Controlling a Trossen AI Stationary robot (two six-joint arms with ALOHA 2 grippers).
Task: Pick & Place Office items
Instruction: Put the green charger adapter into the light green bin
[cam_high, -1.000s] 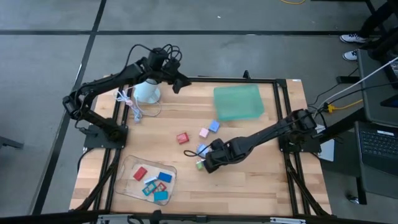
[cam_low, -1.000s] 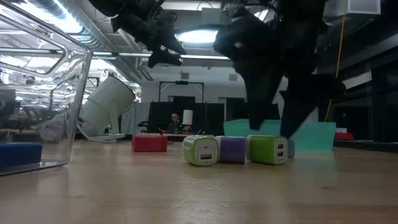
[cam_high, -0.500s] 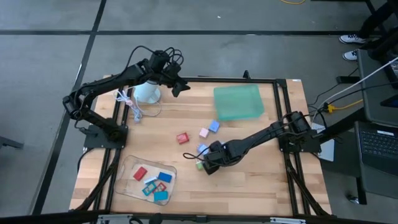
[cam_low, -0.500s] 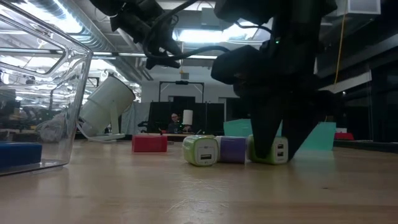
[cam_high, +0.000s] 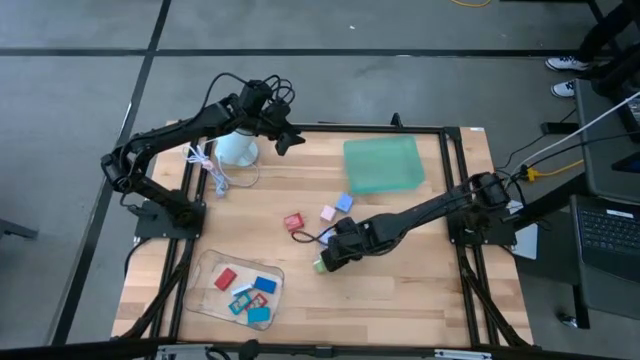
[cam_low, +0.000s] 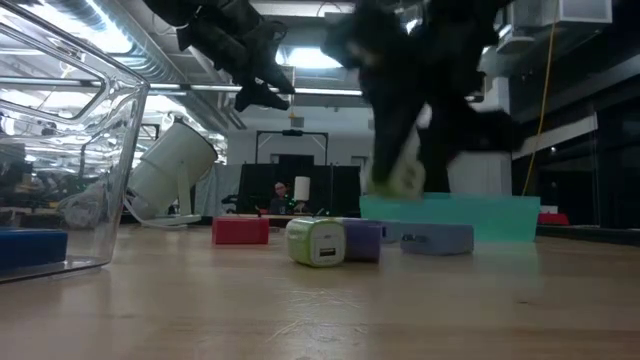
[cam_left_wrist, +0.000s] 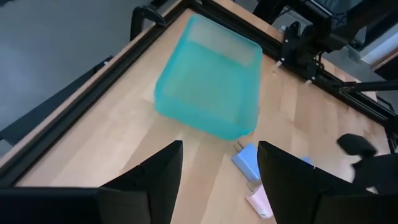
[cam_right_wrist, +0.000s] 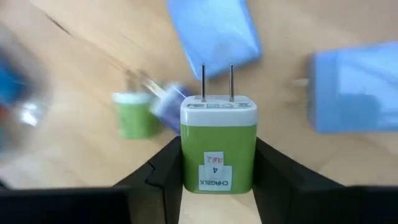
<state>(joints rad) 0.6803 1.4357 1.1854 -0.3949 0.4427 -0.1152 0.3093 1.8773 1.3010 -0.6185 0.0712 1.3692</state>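
Wooden table (cam_high: 400, 290): right gripper (cam_right_wrist: 217, 163) jaws clamp green charger (cam_right_wrist: 218, 143); left gripper (cam_left_wrist: 219, 163) jaws parted, empty.

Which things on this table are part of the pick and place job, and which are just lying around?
Job:
- green charger, held in the shut right gripper
- second green charger on the table
- red block, pink block, blue block
- pieces in the clear tray
- teal bin

Lying about:
- white lamp-like device
- white cord

Glossy green plastic charger (cam_right_wrist: 218, 149) with metal prongs; pale matt wooden table (cam_high: 420, 290); translucent teal plastic bin (cam_high: 382, 164).
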